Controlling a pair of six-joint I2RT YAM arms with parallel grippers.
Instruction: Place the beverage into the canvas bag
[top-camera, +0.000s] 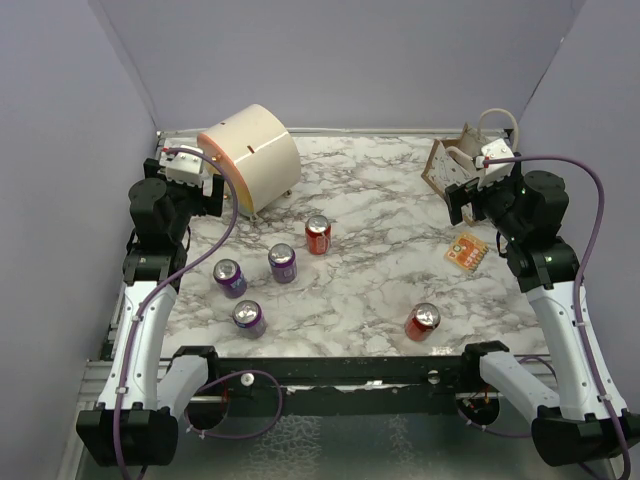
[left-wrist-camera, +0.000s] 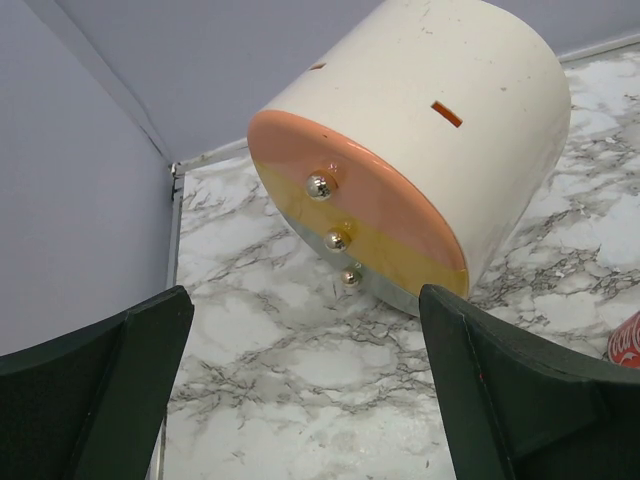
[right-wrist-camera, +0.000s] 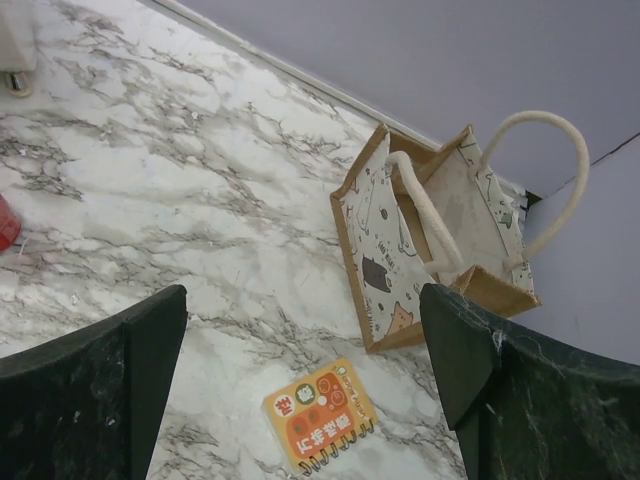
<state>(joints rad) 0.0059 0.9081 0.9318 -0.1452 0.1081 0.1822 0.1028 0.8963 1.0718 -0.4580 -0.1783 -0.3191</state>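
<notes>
Several cans stand on the marble table: three purple ones (top-camera: 230, 278), (top-camera: 282, 262), (top-camera: 248, 318) and two red ones (top-camera: 318, 235), (top-camera: 422, 322). The canvas bag (top-camera: 447, 165) stands at the far right corner, partly hidden by my right arm; the right wrist view shows it (right-wrist-camera: 395, 250) open, tan-edged, with two whitish rope handles. My left gripper (top-camera: 196, 185) is open and empty, raised at the far left beside the cream cylinder. My right gripper (top-camera: 472, 195) is open and empty, raised just in front of the bag. A red can's edge (left-wrist-camera: 628, 342) shows in the left wrist view.
A large cream cylinder (top-camera: 250, 155) lies on its side at the back left, its orange and yellow end (left-wrist-camera: 360, 215) facing my left gripper. A small orange spiral notebook (top-camera: 466, 252) lies at the right, also in the right wrist view (right-wrist-camera: 320, 412). Purple walls enclose the table.
</notes>
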